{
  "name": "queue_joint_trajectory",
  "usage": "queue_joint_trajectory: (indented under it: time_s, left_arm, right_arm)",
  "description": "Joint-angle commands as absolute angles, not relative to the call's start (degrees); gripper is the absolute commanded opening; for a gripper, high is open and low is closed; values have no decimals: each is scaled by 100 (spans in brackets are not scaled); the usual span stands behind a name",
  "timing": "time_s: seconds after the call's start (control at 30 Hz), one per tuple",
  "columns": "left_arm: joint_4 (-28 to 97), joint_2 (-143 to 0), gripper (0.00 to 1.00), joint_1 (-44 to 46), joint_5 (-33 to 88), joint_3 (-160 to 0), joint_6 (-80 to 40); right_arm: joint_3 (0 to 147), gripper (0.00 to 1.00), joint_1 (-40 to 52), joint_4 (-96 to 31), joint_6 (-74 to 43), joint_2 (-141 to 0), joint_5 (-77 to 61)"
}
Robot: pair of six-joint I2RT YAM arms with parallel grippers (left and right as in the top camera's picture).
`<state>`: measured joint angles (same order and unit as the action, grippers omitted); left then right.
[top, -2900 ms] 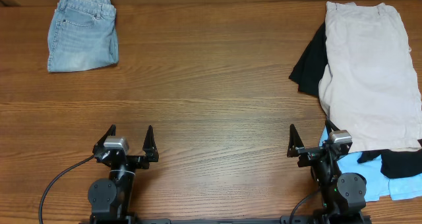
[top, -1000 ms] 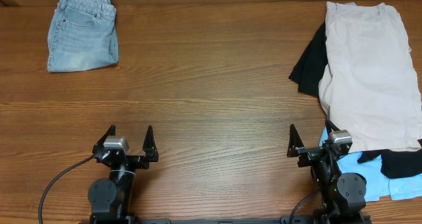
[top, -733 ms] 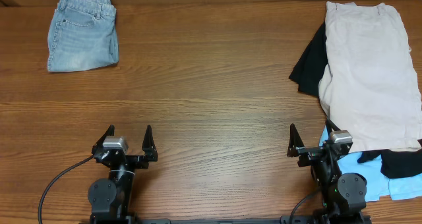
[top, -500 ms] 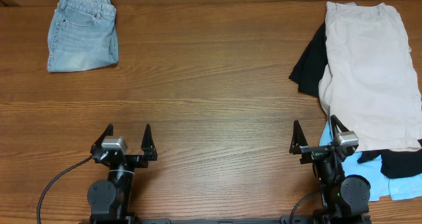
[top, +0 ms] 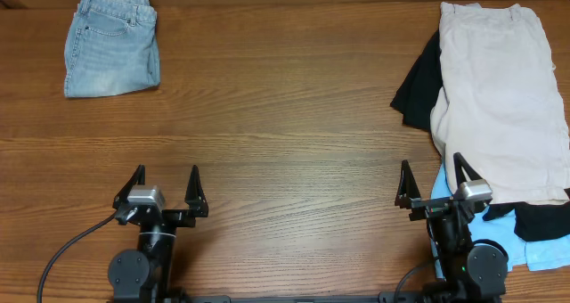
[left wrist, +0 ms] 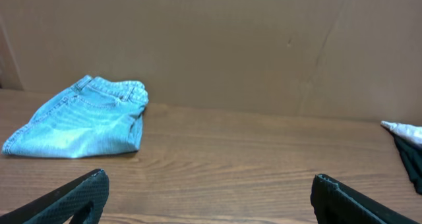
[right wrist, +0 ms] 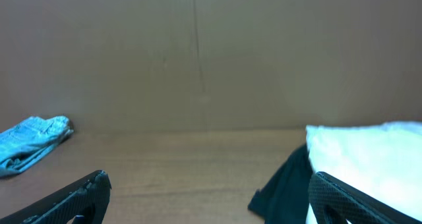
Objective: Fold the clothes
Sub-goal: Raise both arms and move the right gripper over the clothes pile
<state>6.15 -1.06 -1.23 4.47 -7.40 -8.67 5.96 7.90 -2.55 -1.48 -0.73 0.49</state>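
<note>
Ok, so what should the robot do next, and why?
Probably the right arm should reach forward to the beige shorts. Its jaws are wide open and empty, the shorts lie unfolded just beside it atop a black garment, and the denim shorts far left already look folded.

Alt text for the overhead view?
Wooden table from above: folded pale-blue denim shorts at the far left corner; beige shorts lie over a black garment and light-blue cloth on the right. The left hand and right hand sit open and empty at the near edge.
</note>
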Motion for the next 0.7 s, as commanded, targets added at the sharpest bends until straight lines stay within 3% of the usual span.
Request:
queue_joint_trajectory:
  time_s: [0.0,0.3,0.67]
  left_arm:
    - [755,-412,100,-176,399,-1153,-878]
    - [875,-1739,100,-176,412,-2071,-825]
    - [2862,-3682,100,-176,410,-4539,23]
  right_arm:
    - [1138,100,764,-425,51,-45,213]
    - [2196,100,764,-1260,49,-554,211]
    - [4130,100,764,-2711,45,-2357,209]
